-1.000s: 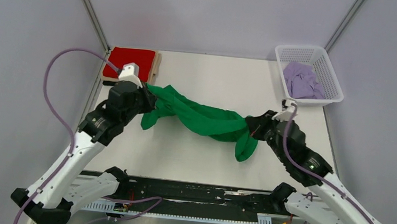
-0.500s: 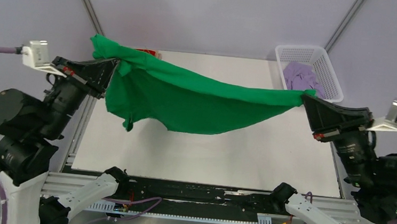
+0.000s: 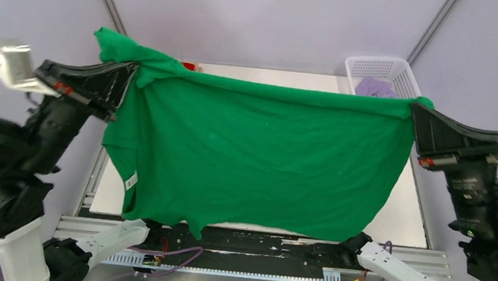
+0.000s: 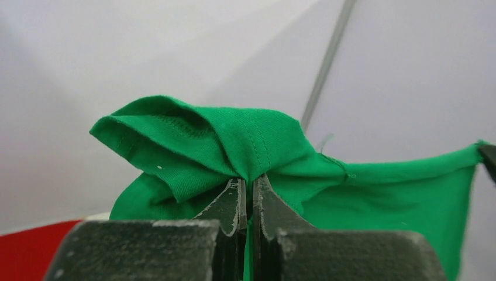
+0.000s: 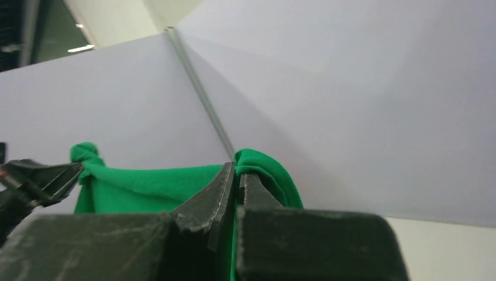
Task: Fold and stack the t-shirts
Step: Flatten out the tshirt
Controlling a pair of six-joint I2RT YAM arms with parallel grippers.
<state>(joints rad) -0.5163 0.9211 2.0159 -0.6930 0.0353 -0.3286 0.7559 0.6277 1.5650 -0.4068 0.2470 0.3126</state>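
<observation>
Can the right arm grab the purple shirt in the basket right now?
Probably not yet. The right end effector is shut on a corner of the green t-shirt, stretched across to the left end effector. The purple shirt lies nearby in the white basket, but the arm would have to let go first.

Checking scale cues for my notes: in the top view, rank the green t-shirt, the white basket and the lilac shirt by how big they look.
1. green t-shirt, held up nearer the camera, which inflates it
2. white basket, partly hidden behind it
3. lilac shirt, only a patch showing in the basket
</observation>
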